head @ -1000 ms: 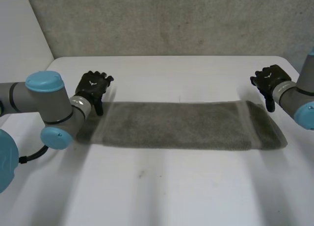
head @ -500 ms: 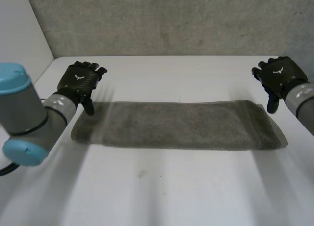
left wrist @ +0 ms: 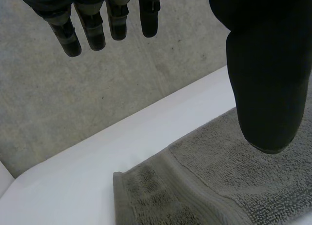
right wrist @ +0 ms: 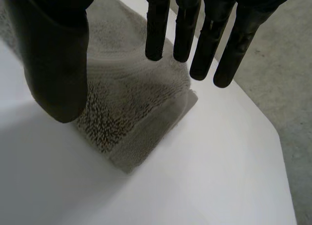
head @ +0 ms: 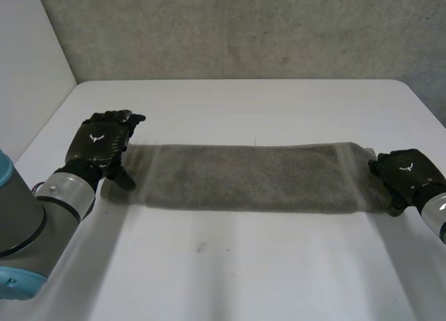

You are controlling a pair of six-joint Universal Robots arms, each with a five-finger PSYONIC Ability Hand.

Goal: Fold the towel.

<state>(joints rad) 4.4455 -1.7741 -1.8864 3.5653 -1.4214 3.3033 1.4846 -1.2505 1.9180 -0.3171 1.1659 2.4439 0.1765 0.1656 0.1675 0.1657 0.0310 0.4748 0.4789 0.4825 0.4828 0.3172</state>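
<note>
Fingers (left wrist: 92, 30) straight, left hand open, right hand starting to close, left hand (head: 101, 141) and right hand (head: 408, 171) over ends of one towel (head: 244, 176), right corner partly hidden.

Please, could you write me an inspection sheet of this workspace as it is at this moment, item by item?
surface: white table, one small dark speck in front of the towel.
job's things: grey towel, lying flat as a long strip across the table.
clutter: nothing seen.
hands: left hand open, fingers straight, at the towel's left end with its thumb over the cloth; right hand starting to close, fingers straight, over the towel's right end. The left hand is clear of the cloth; whether the right hand touches it cannot be told.
cables: nothing seen.
surroundings: rough grey wall behind the table, white panel on the left side.
</note>
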